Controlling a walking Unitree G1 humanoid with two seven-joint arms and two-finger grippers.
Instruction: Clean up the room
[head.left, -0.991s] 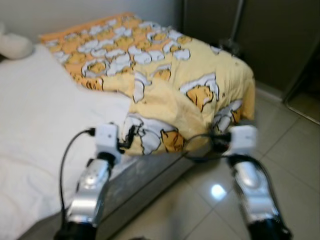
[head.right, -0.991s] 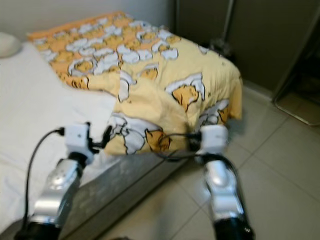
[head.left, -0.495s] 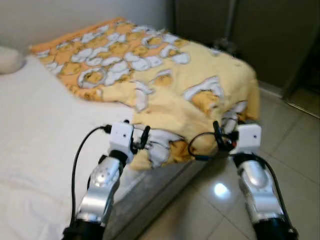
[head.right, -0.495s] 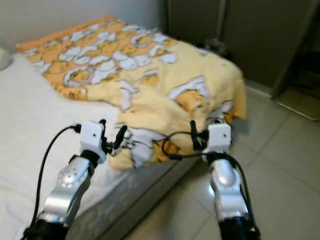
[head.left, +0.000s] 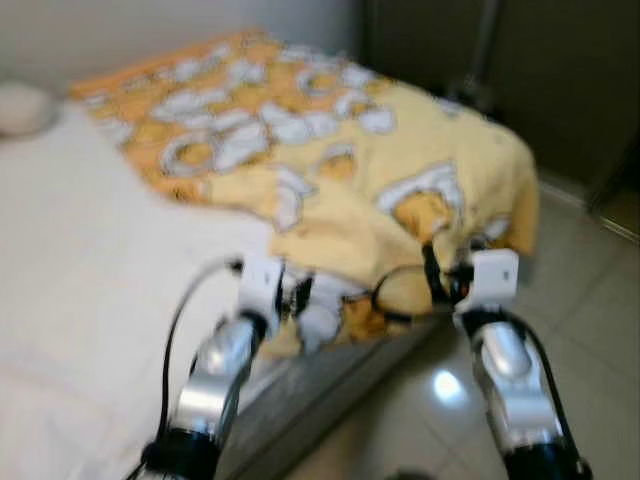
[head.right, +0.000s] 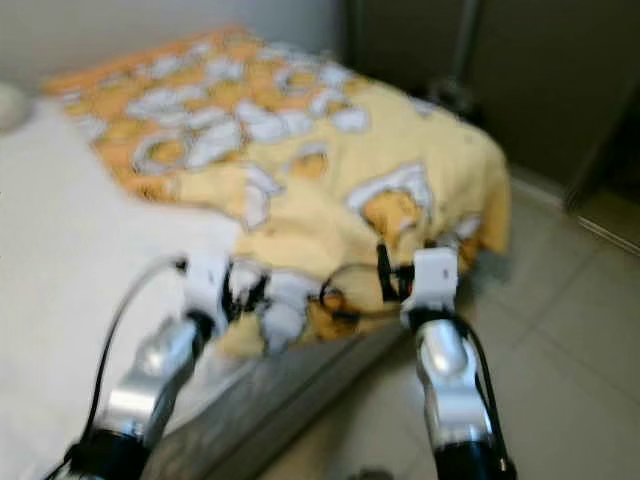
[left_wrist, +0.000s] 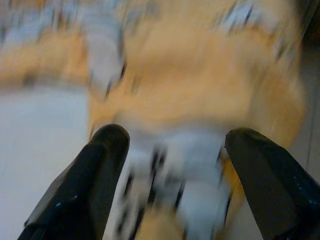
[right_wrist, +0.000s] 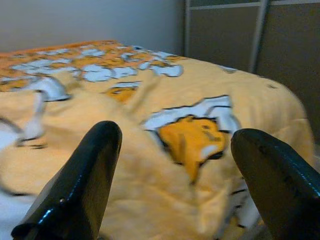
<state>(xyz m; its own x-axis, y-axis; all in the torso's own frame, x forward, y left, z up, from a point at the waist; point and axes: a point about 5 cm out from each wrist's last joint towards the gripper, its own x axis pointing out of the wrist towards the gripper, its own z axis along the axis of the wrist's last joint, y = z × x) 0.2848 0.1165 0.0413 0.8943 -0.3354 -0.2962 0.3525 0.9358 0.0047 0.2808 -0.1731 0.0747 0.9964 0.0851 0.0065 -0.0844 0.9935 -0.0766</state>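
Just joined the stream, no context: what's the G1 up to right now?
The robot stands at the corner of a bed with a white sheet, both arms stretched toward a rumpled yellow blanket printed with orange and white cartoon figures. The left gripper and the right gripper are both open, fingers spread, right at the blanket's near edge where it hangs over the bed corner. Neither has closed on the fabric yet. The views are blurred, so actual contact can't be confirmed. Pale glossy floor tiles lie to the right.
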